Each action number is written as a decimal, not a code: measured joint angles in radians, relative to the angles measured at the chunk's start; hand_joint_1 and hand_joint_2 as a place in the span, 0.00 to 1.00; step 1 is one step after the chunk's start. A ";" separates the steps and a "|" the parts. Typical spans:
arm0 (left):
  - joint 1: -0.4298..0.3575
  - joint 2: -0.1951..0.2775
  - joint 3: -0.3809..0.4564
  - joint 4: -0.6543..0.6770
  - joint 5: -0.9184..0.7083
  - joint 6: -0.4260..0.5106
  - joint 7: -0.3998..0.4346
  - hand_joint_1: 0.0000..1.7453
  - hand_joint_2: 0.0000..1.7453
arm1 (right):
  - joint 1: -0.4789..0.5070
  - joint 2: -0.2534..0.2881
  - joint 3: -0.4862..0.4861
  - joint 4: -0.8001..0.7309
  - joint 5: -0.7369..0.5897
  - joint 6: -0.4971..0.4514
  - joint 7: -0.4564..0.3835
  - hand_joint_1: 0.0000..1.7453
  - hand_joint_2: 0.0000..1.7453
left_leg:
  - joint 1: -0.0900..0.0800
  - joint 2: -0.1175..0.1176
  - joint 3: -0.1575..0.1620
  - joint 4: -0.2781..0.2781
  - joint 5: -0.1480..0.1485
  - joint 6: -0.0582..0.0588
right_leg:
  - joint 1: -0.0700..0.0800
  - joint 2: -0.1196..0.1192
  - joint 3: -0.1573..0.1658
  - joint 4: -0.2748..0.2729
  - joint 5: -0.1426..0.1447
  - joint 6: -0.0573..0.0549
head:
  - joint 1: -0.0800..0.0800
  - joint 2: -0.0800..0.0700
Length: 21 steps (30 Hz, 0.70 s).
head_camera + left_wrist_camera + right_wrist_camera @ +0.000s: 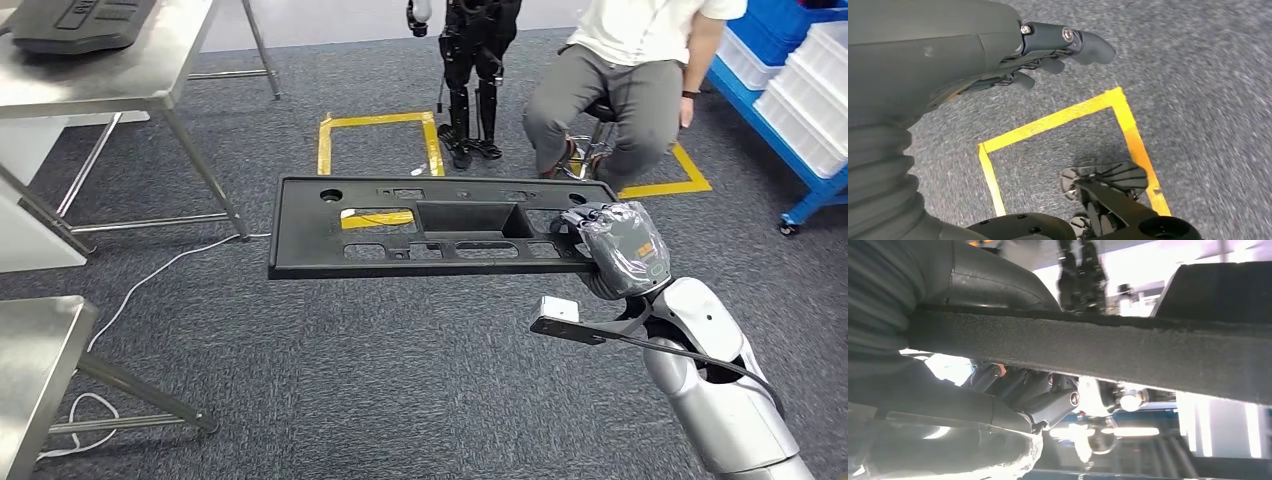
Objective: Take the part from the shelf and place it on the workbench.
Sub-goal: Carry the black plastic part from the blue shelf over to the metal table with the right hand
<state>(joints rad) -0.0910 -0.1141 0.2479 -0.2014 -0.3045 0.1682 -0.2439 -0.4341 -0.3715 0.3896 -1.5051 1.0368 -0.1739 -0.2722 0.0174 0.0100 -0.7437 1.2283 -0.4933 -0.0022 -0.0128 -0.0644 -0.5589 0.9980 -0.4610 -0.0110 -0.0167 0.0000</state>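
Here the right hand (620, 245) grips the black panel (440, 228) by one end above the carpet, while the left wrist view shows the left hand (998, 55) empty, fingers (1093, 47) loosely apart.

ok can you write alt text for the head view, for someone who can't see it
The right robot hand holds one end of a long flat black plastic part level above grey carpet. Beyond it, a seated person and another dark robot's legs are by yellow floor tape; steel tables stand left.

A robotics workshop: steel workbenches (120, 85), grey carpet taped yellow (380, 122) (another humanoid (475, 60) stands beyond), blue bin racks (790, 90).
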 joint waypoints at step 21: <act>0.003 0.016 0.000 0.005 -0.041 -0.073 0.278 0.00 1.00 | 0.004 -0.022 0.006 0.044 -0.032 -0.019 -0.012 1.00 1.00 | -0.009 -0.142 0.116 -0.219 0.084 0.026 | -0.010 0.093 -0.019 0.018 0.002 0.046 | 0.014 0.000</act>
<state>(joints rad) -0.0881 -0.0985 0.2480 -0.1966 -0.3453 0.0953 0.0339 -0.4303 -0.3939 0.3951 -1.4610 1.0052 -0.1928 -0.2841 0.0079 -0.1320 -0.6282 1.0094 -0.4093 0.0239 -0.0231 0.0283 -0.5781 1.0161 -0.4595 0.0350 -0.0025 0.0000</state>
